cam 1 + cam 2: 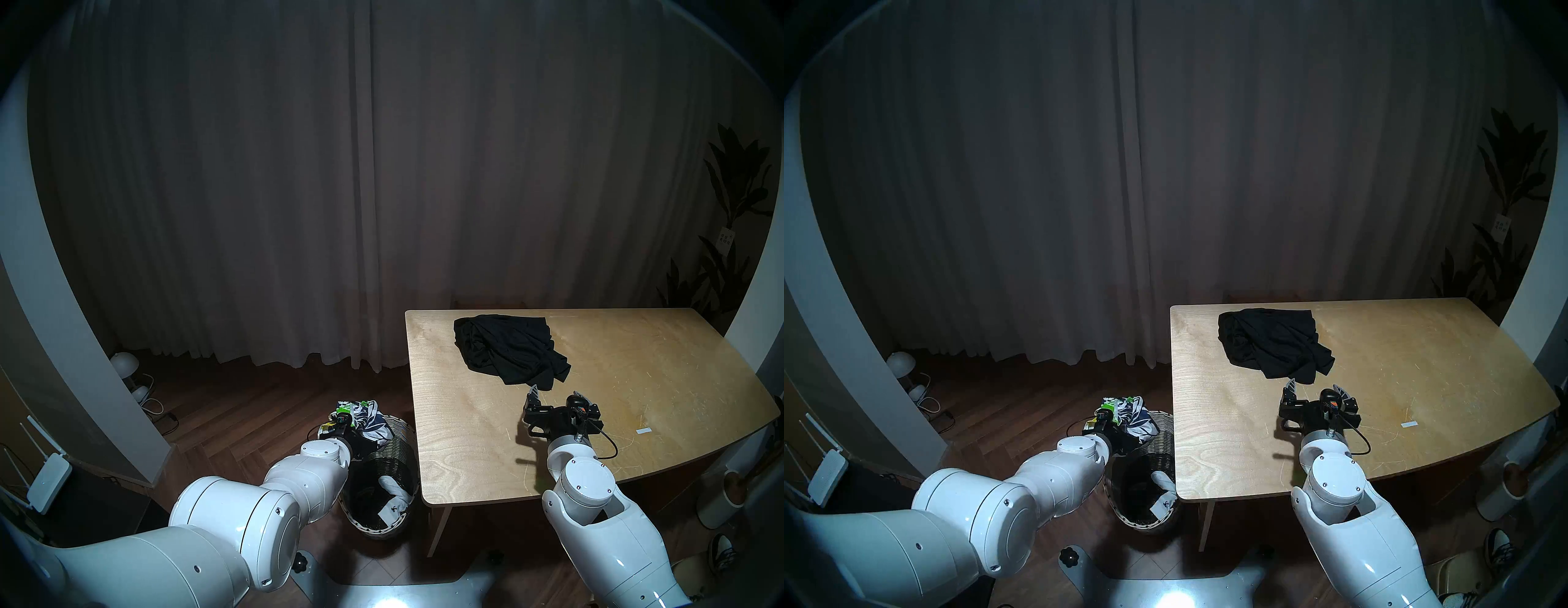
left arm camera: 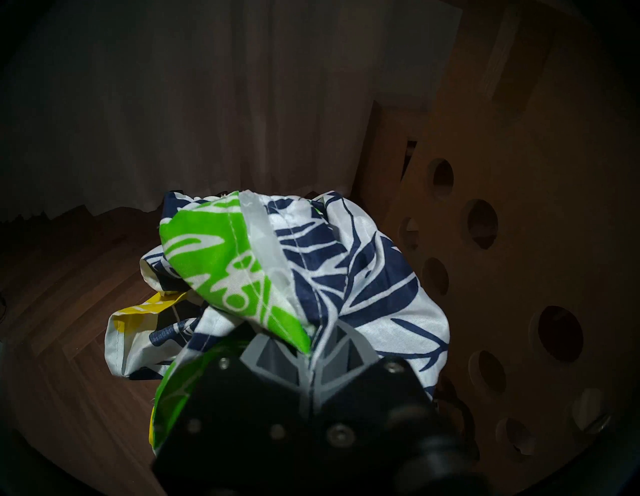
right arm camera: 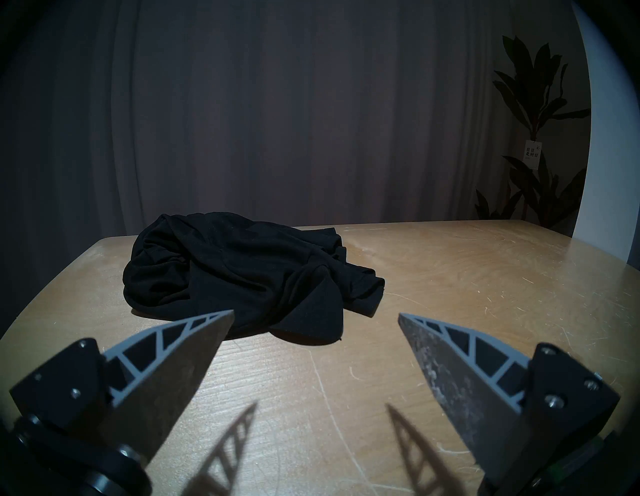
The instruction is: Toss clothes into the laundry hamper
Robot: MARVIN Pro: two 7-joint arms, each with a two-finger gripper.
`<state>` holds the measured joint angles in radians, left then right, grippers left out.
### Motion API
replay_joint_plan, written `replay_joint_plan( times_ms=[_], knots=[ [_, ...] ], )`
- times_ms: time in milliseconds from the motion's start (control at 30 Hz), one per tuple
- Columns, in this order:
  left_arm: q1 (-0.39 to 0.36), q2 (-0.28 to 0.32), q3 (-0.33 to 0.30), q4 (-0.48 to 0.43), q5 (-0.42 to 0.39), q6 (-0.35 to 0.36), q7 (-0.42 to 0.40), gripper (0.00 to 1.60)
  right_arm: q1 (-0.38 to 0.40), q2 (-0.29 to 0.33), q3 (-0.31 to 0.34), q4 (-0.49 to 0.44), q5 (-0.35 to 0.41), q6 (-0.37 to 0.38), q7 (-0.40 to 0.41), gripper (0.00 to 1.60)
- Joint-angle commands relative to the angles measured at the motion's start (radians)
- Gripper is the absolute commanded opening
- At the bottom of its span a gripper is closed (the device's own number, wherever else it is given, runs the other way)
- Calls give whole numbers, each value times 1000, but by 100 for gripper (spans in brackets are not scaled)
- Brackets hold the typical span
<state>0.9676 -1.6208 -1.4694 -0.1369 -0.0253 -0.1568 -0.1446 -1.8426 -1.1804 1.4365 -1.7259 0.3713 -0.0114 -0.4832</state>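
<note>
My left gripper (image 2: 311, 341) is shut on the green, navy and white leaf-print garment (image 2: 304, 263). It holds the bunched cloth (image 1: 365, 414) above the far left rim of the woven laundry hamper (image 1: 401, 446), which stands on the floor by the table's left edge. A small white garment (image 1: 393, 486) lies inside the hamper (image 1: 1161, 443). A large black garment (image 1: 509, 348) lies crumpled on the wooden table (image 1: 657, 382). My right gripper (image 1: 558, 392) hovers open just in front of the black garment (image 3: 242, 270), with nothing between its fingers (image 3: 204, 332).
The table's left edge and leg (image 1: 439, 526) stand right beside the hamper. One white lamp (image 1: 123, 365) with cables, and a white router (image 1: 46, 475), are on the left. A potted plant (image 1: 729, 204) and a white bin (image 1: 721, 496) are on the right. Curtains hang behind.
</note>
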Motion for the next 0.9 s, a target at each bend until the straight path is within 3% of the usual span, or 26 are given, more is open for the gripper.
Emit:
replay_joint_plan(
  times_ms=[0,467,533,600,700,733,767,867],
  knots=[
    [-46,-22,3,-13,2,17,-5,0,8,-2,1,-18,-1,-7,-1,160],
    [-45,-36,5,-12,7,51,-15,1,8,-2,1,-17,-1,-7,-1,160],
    [-45,-40,6,-13,9,54,-17,22,8,-2,1,-17,-1,-7,-1,160],
    [-45,-41,7,-13,11,57,-19,56,8,-2,1,-17,-1,-7,-1,160],
    [-47,-43,6,-14,11,59,-21,136,8,-2,1,-17,-1,-7,-1,160],
    [-48,-44,6,-14,11,60,-23,152,8,-2,1,-17,-1,-7,-1,160],
    [-48,-45,6,-14,12,60,-23,160,8,-2,1,-17,-1,-7,-1,160],
    [-50,-47,6,-14,14,59,-26,160,9,-2,1,-17,-1,-7,-1,160]
  ],
)
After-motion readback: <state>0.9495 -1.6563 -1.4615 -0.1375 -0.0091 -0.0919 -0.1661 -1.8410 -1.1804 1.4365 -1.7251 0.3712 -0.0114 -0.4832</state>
